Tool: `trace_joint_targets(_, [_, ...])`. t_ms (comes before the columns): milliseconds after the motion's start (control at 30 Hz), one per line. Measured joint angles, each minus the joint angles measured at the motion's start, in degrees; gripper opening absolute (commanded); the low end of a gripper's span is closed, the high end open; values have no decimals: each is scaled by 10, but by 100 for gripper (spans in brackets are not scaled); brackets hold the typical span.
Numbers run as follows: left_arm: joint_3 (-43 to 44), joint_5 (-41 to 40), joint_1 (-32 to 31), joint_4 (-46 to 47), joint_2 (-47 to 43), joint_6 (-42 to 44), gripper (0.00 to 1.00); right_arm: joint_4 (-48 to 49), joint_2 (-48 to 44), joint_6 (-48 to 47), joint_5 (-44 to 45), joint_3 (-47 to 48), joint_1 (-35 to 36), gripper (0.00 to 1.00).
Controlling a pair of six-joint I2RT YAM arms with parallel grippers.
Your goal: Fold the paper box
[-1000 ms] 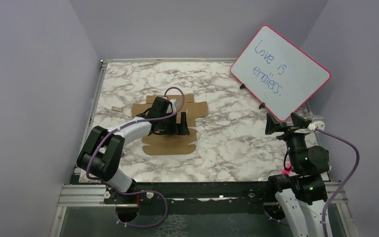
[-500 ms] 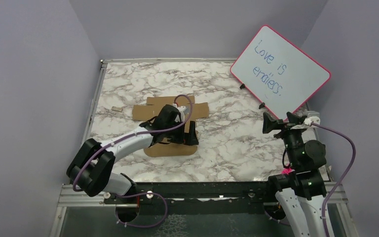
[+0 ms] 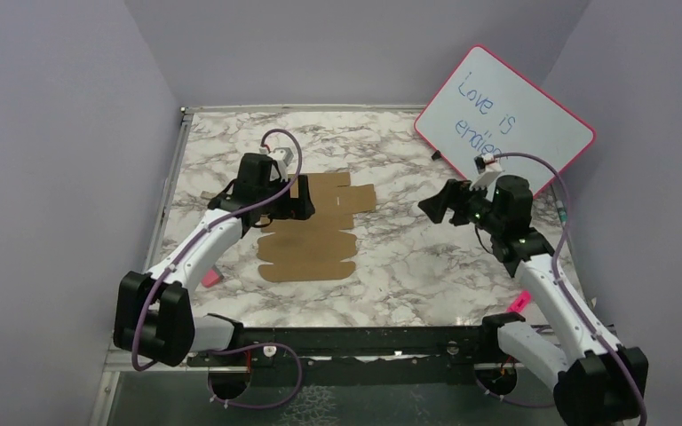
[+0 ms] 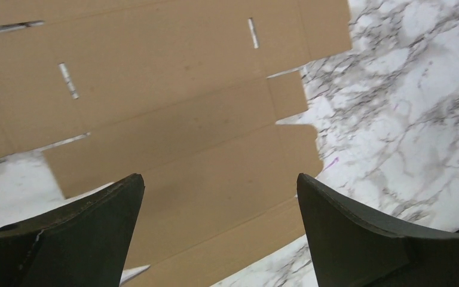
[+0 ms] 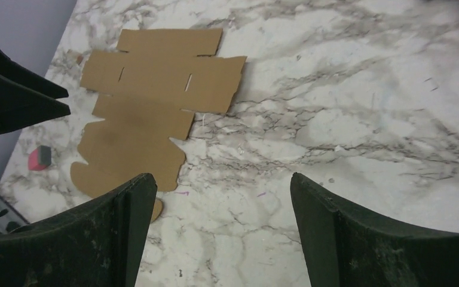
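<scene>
Top external view, from the left: a small pink block (image 3: pixel 210 277) lies near the table's (image 3: pixel 408 275) left edge. Past it, the left gripper (image 3: pixel 295 202) hangs over the far-left part of the paper box (image 3: pixel 315 238). Its jaws stand wide apart and hold nothing. Its wrist camera shows mostly brown card between the fingertips (image 4: pixel 132 186), and I cannot tell whether they touch it.

The box is a flat die-cut sheet, unfolded, lying left of the table's centre with its flaps, slits and notches showing.

Well to the right of it, the right gripper (image 3: pixel 440 202) points toward the sheet, jaws also apart and empty. A whiteboard (image 3: pixel 515 124) stands behind it.

The sheet looks light and thin. It is probably stiff across each panel but ready to bend at its creases, and likely to slide on the smooth marble. Lying flat, it offers little to pinch. An outer flap's free edge seems the best hold, with the other arm pressing down the middle panel.
</scene>
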Motion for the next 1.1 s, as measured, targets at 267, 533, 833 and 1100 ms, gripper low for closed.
trace_joint_targets(267, [-10,-64,5,-32,-55,60,99,139,194,109,-58,-6,11,74])
trace_joint_targets(533, [-37,-90,5,-33,-81,77,99,257,394,182,-54,10,78,61])
trace_joint_targets(833, [-40,-93,5,-33,-93,81,99,360,574,243,-59,87,108,50])
trace_joint_targets(1100, [-43,-89,5,-31,-94,82,99,450,646,283,-78,110,112,21])
